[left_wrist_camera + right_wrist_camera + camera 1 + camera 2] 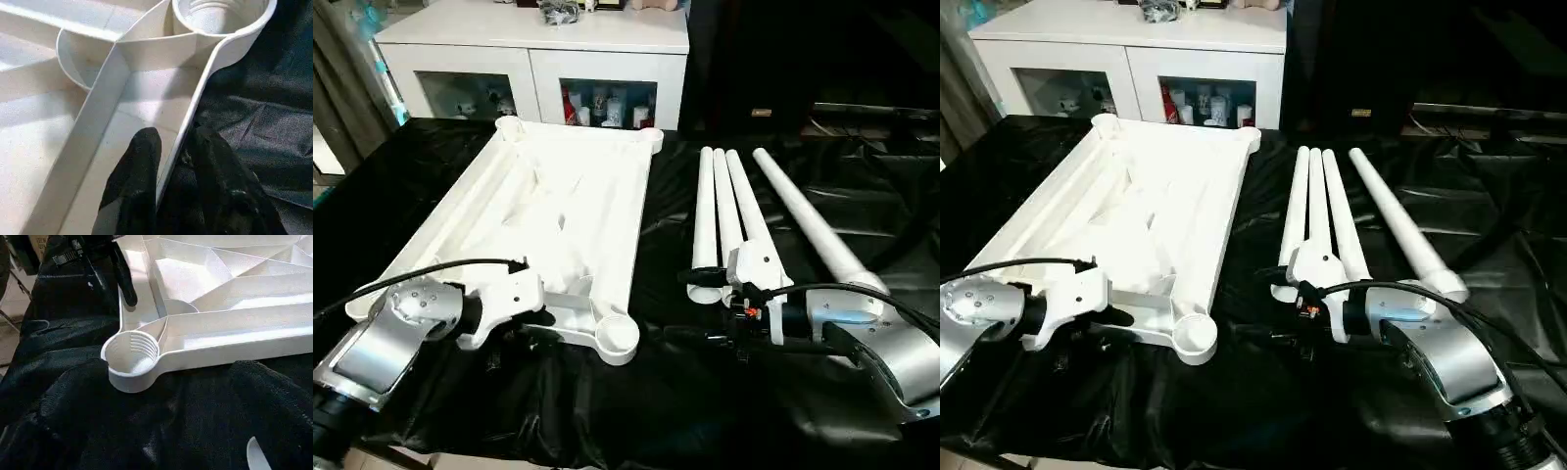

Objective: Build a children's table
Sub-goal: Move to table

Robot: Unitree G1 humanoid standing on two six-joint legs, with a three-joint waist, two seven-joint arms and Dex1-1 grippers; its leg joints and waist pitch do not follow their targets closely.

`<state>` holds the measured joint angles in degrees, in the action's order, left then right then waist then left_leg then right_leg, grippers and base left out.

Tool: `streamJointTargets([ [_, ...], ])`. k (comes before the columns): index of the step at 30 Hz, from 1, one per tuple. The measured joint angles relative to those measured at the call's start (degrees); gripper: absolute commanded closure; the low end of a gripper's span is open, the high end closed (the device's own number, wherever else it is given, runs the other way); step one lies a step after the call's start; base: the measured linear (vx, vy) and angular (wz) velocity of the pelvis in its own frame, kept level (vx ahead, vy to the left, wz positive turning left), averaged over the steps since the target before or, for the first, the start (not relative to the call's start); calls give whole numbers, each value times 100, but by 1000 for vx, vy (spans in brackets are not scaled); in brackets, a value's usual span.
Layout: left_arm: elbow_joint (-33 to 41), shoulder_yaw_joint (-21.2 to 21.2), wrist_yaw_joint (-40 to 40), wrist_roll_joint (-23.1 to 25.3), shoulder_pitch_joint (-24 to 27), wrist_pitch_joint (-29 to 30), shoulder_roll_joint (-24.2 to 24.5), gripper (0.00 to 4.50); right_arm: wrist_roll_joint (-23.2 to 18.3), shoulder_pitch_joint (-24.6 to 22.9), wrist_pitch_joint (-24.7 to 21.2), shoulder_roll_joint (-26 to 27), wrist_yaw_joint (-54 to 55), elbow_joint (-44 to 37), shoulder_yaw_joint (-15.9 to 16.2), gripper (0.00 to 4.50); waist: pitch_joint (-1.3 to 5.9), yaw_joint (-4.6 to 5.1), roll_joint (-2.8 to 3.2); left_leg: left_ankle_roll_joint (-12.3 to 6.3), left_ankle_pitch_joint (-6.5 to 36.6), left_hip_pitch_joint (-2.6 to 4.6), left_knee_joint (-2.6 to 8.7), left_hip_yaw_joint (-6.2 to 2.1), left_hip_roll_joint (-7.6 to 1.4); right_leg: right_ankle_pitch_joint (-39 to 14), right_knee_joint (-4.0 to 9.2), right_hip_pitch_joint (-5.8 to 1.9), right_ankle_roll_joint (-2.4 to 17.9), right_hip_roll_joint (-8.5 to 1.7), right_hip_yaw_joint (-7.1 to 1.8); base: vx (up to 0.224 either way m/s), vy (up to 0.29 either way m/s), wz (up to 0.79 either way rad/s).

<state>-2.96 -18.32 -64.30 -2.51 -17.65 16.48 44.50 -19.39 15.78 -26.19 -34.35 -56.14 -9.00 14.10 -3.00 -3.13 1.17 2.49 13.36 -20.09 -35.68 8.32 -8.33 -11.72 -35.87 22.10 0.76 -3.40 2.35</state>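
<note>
White plastic table top (558, 215) looks stiff and light; left gripper (168, 161) pinches its thin rim between the fingers, right gripper (161, 431) stands open.

Both forearms low, angled inward.
Left end effector (168, 196) pinches a rim at 7 o'clock; right end effector (705, 308) spread wide at 5 o'clock.

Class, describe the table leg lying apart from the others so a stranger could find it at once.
On the black-draped work table, right of the upturned white tabletop, lie four white legs. Three lie bunched together; the one you want lies alone on the far right, angled away from them.
</note>
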Motion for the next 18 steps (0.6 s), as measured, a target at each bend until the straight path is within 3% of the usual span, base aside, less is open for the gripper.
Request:
streamJointTargets([
  [10,84,-26,156,208,24,-464,-122,421,113,-2,15,52,15,1,101,0,0,-16,1,2,-1,1,0,2,-1,0,1,-1,0,0,-2,0,0,0],
  [18,166,-13,652,366,40,-622,-272,448,194,-50,73,158,85,1,102,0,-5,19,9,2,-1,-2,3,3,-6,0,1,2,0,2,2,0,0,0],
])
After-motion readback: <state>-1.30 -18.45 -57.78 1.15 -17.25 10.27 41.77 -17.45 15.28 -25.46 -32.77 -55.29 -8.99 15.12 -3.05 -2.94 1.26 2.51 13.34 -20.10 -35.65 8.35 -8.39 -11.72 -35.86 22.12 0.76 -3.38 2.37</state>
